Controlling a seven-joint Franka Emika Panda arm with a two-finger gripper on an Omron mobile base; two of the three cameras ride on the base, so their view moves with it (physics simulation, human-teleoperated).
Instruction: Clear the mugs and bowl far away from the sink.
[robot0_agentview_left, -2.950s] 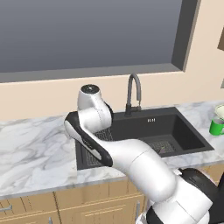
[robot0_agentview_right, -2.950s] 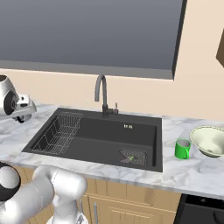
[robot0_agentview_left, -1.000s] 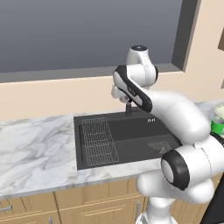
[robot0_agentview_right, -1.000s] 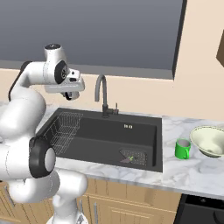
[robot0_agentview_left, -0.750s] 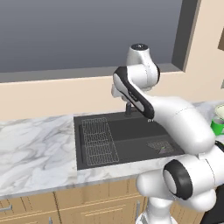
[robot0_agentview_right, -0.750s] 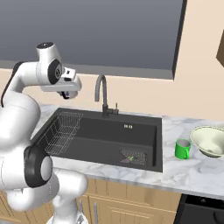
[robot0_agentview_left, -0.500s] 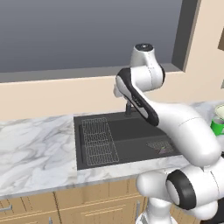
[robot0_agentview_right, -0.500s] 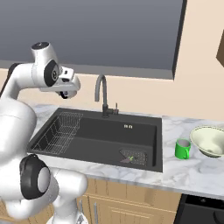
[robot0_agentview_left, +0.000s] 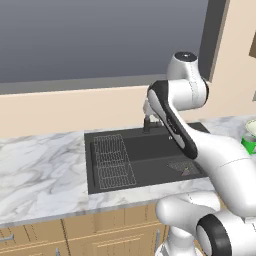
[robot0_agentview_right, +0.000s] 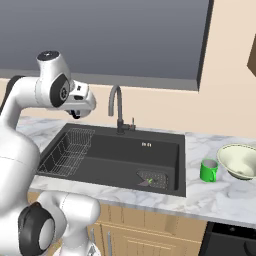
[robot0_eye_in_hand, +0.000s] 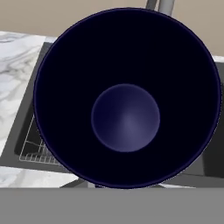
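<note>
The dark navy mug (robot0_eye_in_hand: 126, 98) hangs right in front of the hand camera, open mouth toward it, and hides the fingertips. My gripper (robot0_agentview_right: 77, 111) is shut on it, held in the air over the left end of the sink (robot0_agentview_right: 125, 152), above the wire rack (robot0_agentview_right: 67, 150). The bright green mug (robot0_agentview_right: 209, 170) stands on the marble counter just right of the sink. Beside it, further right, sits the pale cream-green bowl (robot0_agentview_right: 239, 161). The left base view catches the green mug (robot0_agentview_left: 248, 145) at its right edge.
A dark gooseneck faucet (robot0_agentview_right: 117, 107) rises behind the sink, close to the right of my hand. Marble counter (robot0_agentview_left: 40, 162) stretches left of the sink. A window and beige wall stand behind. My own white arm (robot0_agentview_left: 200, 150) crosses above the sink's right part.
My arm's upper links have turned while the hand, still holding the navy mug, has moved far right and up to above the sink's left end. The green mug and bowl have not moved.
</note>
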